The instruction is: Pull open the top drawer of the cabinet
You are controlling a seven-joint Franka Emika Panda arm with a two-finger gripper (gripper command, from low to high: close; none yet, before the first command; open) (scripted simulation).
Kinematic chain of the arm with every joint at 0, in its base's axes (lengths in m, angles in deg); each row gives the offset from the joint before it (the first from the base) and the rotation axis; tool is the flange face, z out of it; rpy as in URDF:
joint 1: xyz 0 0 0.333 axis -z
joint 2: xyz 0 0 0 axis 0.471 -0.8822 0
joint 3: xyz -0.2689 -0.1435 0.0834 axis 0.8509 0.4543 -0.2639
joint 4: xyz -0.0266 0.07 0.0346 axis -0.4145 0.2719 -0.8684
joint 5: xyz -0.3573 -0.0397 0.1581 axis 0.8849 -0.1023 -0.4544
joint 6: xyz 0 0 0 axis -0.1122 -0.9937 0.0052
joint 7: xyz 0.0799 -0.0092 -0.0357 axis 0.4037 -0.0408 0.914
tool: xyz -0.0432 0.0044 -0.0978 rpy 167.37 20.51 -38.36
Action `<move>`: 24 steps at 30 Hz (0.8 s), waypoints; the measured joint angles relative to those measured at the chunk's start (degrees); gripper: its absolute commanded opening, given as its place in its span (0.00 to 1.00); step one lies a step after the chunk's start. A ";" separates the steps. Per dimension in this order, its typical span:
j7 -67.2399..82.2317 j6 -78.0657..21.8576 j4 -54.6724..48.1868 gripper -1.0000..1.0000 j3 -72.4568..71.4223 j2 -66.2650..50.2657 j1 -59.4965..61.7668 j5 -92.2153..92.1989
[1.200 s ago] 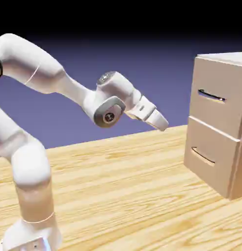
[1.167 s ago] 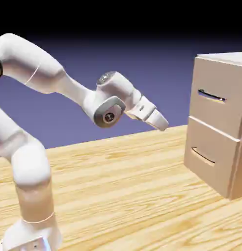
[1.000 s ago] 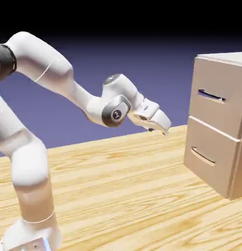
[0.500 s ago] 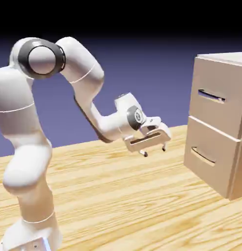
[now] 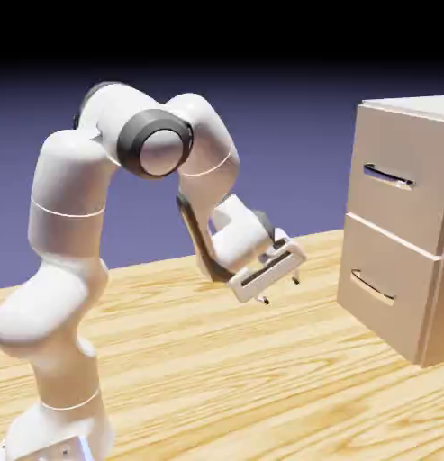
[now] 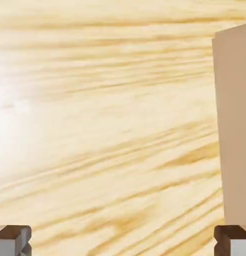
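while the top drawer sits shut, high on the cabinet at the exterior view's right, the gripper hangs low near the desk, well apart from the handle, jaws spread wide. rising blindly could snag the lower drawer. the hand view shows only desk grain and a tan edge; the cabinet's right side is cut off.

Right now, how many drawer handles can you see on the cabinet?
2. The top drawer's handle is on the upper front panel; the lower drawer's handle sits below it. The hand view shows only a cabinet edge, no handles.
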 measured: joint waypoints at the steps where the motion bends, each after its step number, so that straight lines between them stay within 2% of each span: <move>1: -0.27 -0.59 -0.72 0.50 -1.44 -1.41 1.08 2.49; 24: -6.57 -14.26 -17.38 0.50 -34.47 -33.83 25.89 59.80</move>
